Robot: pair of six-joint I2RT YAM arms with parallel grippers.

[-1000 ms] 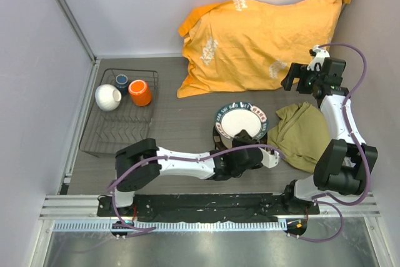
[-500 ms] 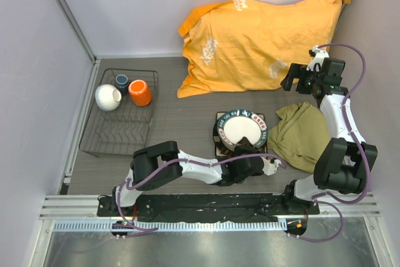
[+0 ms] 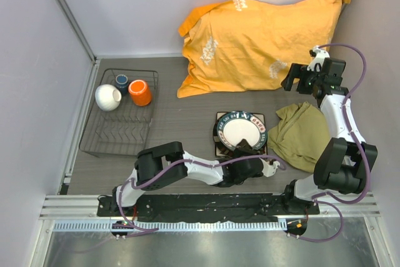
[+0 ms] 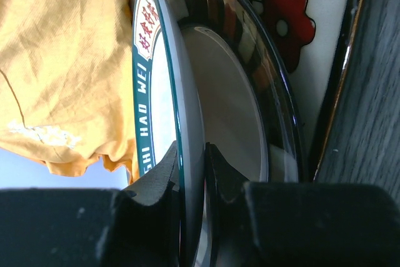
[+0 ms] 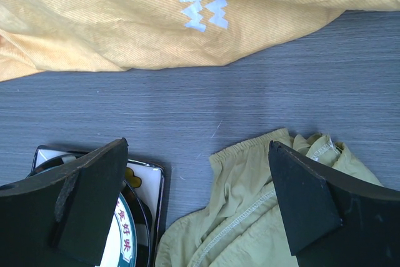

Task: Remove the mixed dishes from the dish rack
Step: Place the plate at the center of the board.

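The round dark-rimmed plate point(image 3: 239, 130) lies low over the square flowered plate point(image 3: 219, 119) at the table's middle. I cannot tell if it rests fully flat. My left gripper point(image 3: 250, 152) is shut on its near rim. In the left wrist view the rim point(image 4: 187, 92) sits between both fingers point(image 4: 159, 176), with the square plate's red flower point(image 4: 289, 22) behind it. The dish rack point(image 3: 111, 142) at the left holds a white bowl point(image 3: 107, 97), an orange mug point(image 3: 140, 92) and a small dark blue cup point(image 3: 121, 81). My right gripper point(image 3: 299, 79) is open and empty, held high at the right.
A large orange cloth point(image 3: 250, 42) fills the back. An olive cloth point(image 3: 300, 134) lies right of the plates and shows under my right gripper point(image 5: 197, 179) in the right wrist view point(image 5: 269, 217). Grey walls close in the left, back and right.
The round plate was tilted up a second ago and has come down onto another dark round plate on the square plate. My left gripper lowered with it. The right arm has not moved.
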